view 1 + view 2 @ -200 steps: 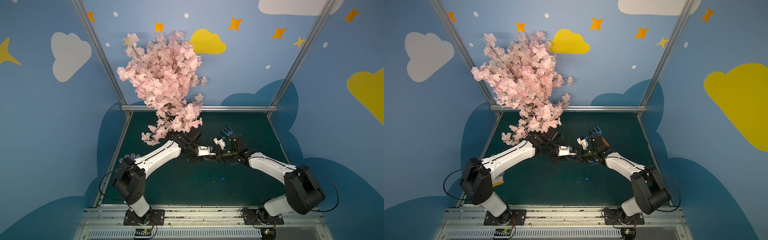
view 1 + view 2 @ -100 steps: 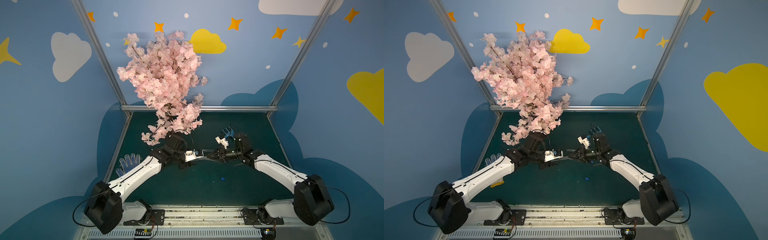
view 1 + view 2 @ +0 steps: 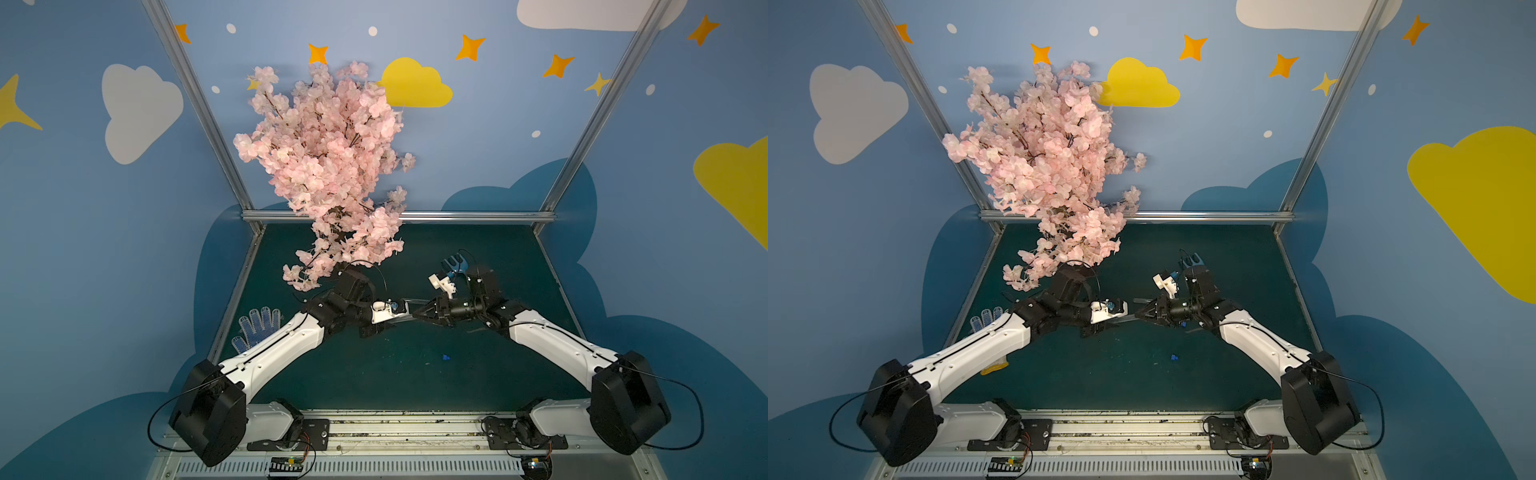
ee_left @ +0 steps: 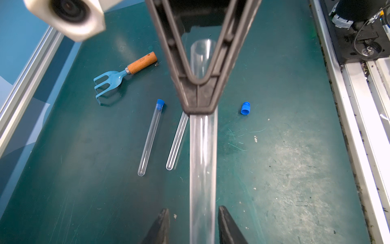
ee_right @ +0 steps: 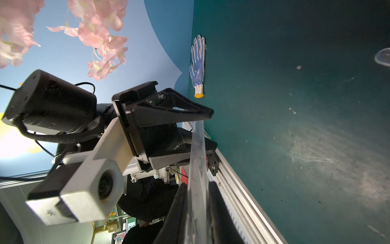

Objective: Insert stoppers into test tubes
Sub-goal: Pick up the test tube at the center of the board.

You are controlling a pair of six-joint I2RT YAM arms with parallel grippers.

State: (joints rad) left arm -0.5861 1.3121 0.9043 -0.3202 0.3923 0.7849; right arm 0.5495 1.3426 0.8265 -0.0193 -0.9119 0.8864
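Left wrist, held test tube: a clear, slim cylinder, off the mat. Its long axis runs straight from the left gripper to the right gripper. Cannot tell which end is the mouth.
Left wrist, left gripper: the black wedge fingers are spread on either side of the tube, with a gap showing on one side.
Left wrist, right gripper: pinched onto the tube, which shows again through the finger's open truss.
Left wrist, on the mat: the capped test tube, with its fitted stopper, and the bare test tube lie side by side, nearly parallel, rounded ends pointing the same way. The loose stopper, a bright blue stepped plug, lies across the held tube from them. The rake has blue tines and an orange handle.
Right wrist, right gripper: its fingers flank the tube closely.
Right wrist, left gripper: jaws apart, with the tube's far end at one fingertip.
Right wrist, glove: dotted knit, flat at the mat's edge.
Top views, grippers: they meet tip to tip mid-mat, with the tube bridging them.
Top views, loose stopper: nearer the front rail, well apart from both grippers.
Top views, blossom branch: pink, above the left arm.
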